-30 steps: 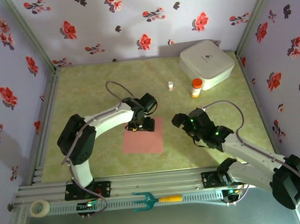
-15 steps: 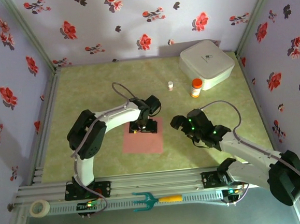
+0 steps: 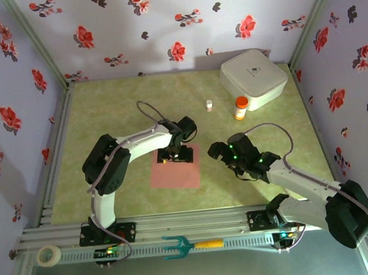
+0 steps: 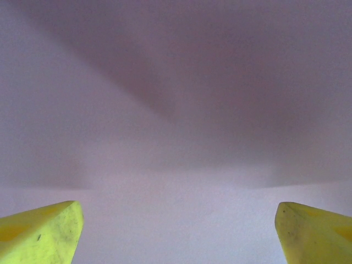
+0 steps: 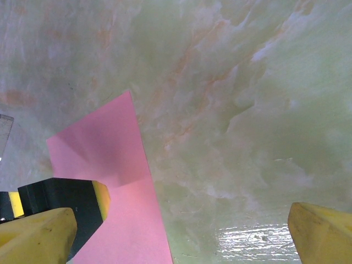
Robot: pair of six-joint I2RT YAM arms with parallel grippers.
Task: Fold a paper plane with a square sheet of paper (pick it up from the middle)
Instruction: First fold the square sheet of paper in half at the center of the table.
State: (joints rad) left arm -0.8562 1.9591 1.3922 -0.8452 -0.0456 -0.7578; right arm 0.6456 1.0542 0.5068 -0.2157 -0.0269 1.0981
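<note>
The square sheet of paper (image 3: pixel 176 172) is salmon-pink and lies flat on the green table top between the two arms. My left gripper (image 3: pixel 176 155) is down over the sheet's far half, jaws open. In the left wrist view the pale sheet (image 4: pixel 176 110) is very close and the yellow fingertips (image 4: pixel 44 234) stand far apart with nothing between them. My right gripper (image 3: pixel 216 151) hovers open just right of the sheet. Its wrist view shows the sheet's right edge (image 5: pixel 118 165) and one left-gripper finger (image 5: pixel 66 203) resting on it. The paper plane is out of view.
A white rounded box (image 3: pixel 252 76) stands at the back right, with an orange pill bottle (image 3: pixel 240 107) and a small white bottle (image 3: pixel 209 105) in front of it. A teal fork (image 3: pixel 192 244) and a tape roll (image 3: pixel 49 254) lie on the near rail.
The left arm has swung its elbow right and brought its gripper a little lower over the sheet, with the jaws opening wider. The right gripper barely moved.
</note>
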